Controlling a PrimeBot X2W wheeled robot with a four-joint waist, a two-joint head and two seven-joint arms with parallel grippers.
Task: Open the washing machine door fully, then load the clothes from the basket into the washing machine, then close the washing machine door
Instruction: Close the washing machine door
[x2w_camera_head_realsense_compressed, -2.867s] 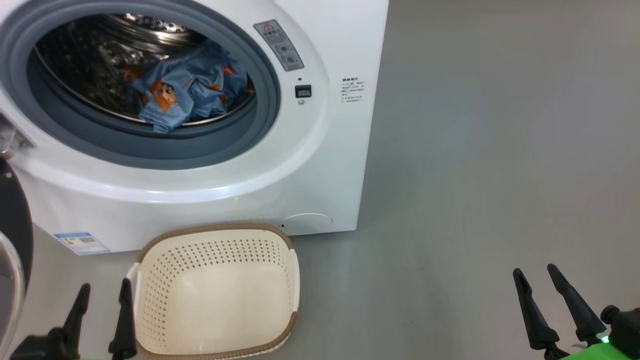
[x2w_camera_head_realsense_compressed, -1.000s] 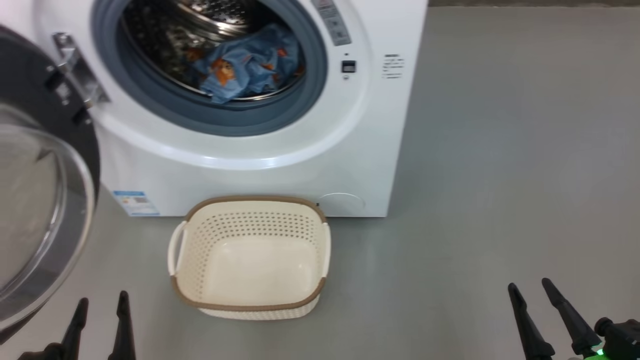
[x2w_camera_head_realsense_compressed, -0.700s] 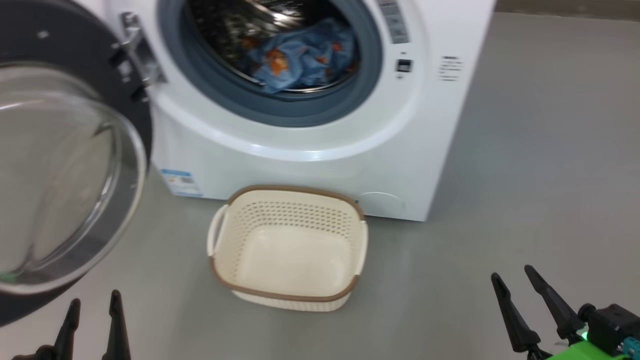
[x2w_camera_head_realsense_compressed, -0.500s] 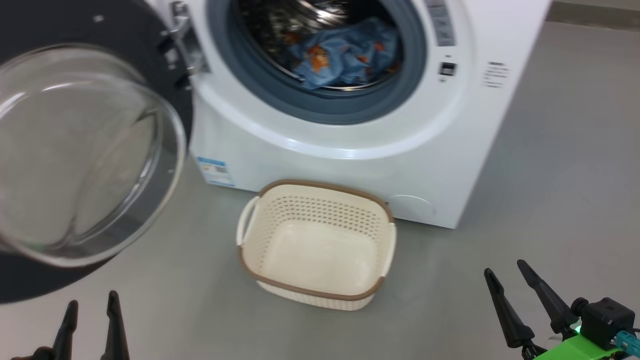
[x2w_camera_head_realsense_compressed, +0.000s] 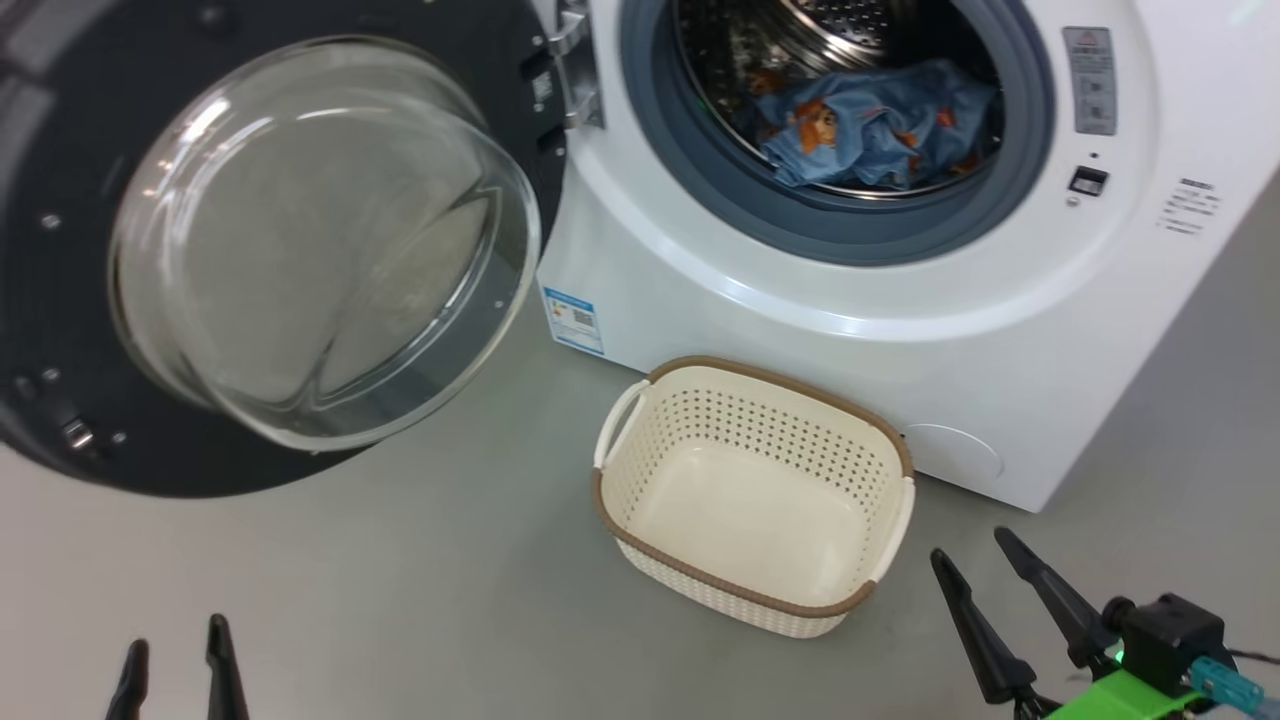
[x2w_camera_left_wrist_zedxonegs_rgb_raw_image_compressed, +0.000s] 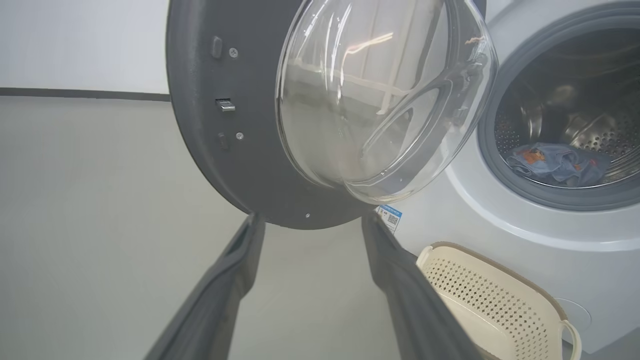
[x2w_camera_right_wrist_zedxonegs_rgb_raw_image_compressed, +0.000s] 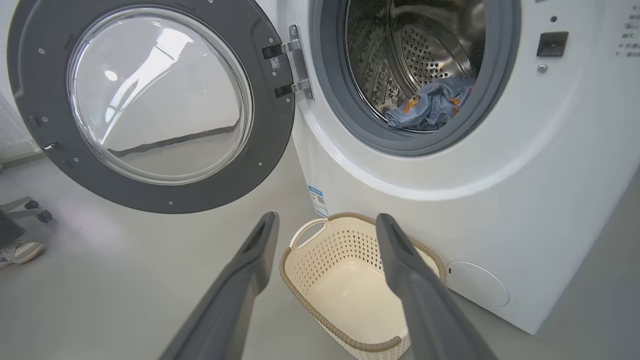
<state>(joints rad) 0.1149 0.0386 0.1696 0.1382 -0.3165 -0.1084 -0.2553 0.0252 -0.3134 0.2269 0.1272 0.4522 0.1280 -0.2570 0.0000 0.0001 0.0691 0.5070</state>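
The white washing machine (x2w_camera_head_realsense_compressed: 900, 330) stands with its door (x2w_camera_head_realsense_compressed: 60, 300) swung wide open to the left, dark rim and clear glass bowl facing me. Light blue printed clothes (x2w_camera_head_realsense_compressed: 880, 125) lie inside the steel drum, seen also in the wrist views (x2w_camera_right_wrist_zedxonegs_rgb_raw_image_compressed: 430, 107) (x2w_camera_left_wrist_zedxonegs_rgb_raw_image_compressed: 555, 165). The cream basket (x2w_camera_head_realsense_compressed: 640, 455) sits empty on the floor in front of the machine (x2w_camera_right_wrist_zedxonegs_rgb_raw_image_compressed: 300, 250). My left gripper (x2w_camera_head_realsense_compressed: 175, 650) is open at the lower left, below the door (x2w_camera_left_wrist_zedxonegs_rgb_raw_image_compressed: 225, 150). My right gripper (x2w_camera_head_realsense_compressed: 975, 560) is open at the lower right, just right of the basket, holding nothing.
Grey floor (x2w_camera_head_realsense_compressed: 450, 600) spreads to the left and front. A chair's castor base (x2w_camera_right_wrist_zedxonegs_rgb_raw_image_compressed: 30, 207) and a shoe (x2w_camera_right_wrist_zedxonegs_rgb_raw_image_compressed: 17, 252) show at the far left of the right wrist view. A wall with a dark skirting line (x2w_camera_left_wrist_zedxonegs_rgb_raw_image_compressed: 75, 92) lies behind the door.
The head camera has swung left, so the machine and basket sit further right and the whole open door comes into the picture. Both grippers stay open and low.
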